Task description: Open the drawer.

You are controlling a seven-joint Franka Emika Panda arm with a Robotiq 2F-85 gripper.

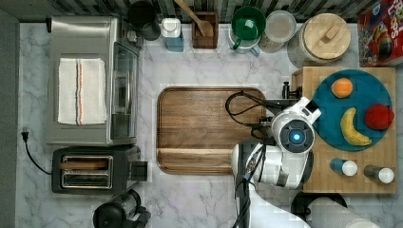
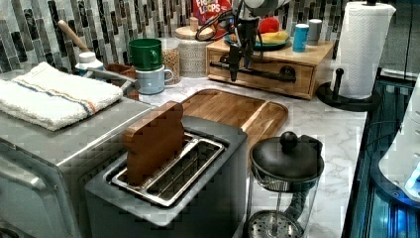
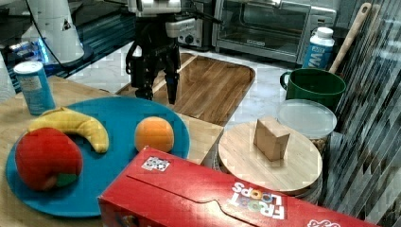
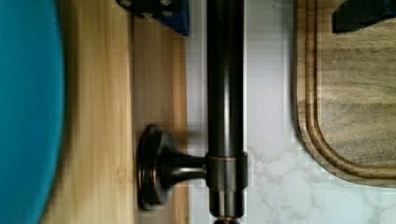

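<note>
The drawer [image 2: 262,62] is a light bamboo box with a long black bar handle [image 2: 262,74] on two brackets. It stands at the top view's right [image 1: 323,166] and looks shut. My gripper [image 2: 240,67] hangs at the handle's middle, open and pointing down. In the wrist view the bar [image 4: 225,93] runs between the two fingertips [image 4: 156,14]. One finger is over the box top and the other over the tray's edge, and neither presses the bar. The right view shows the gripper [image 3: 157,92] just past the box's front edge.
A darker brown tray [image 1: 209,128] lies on the marble right in front of the drawer. On the box sit a blue plate [image 1: 375,90] with fruit and two shakers [image 1: 349,167]. A paper towel roll [image 2: 364,44] stands beside it, with mugs and jars along the back wall.
</note>
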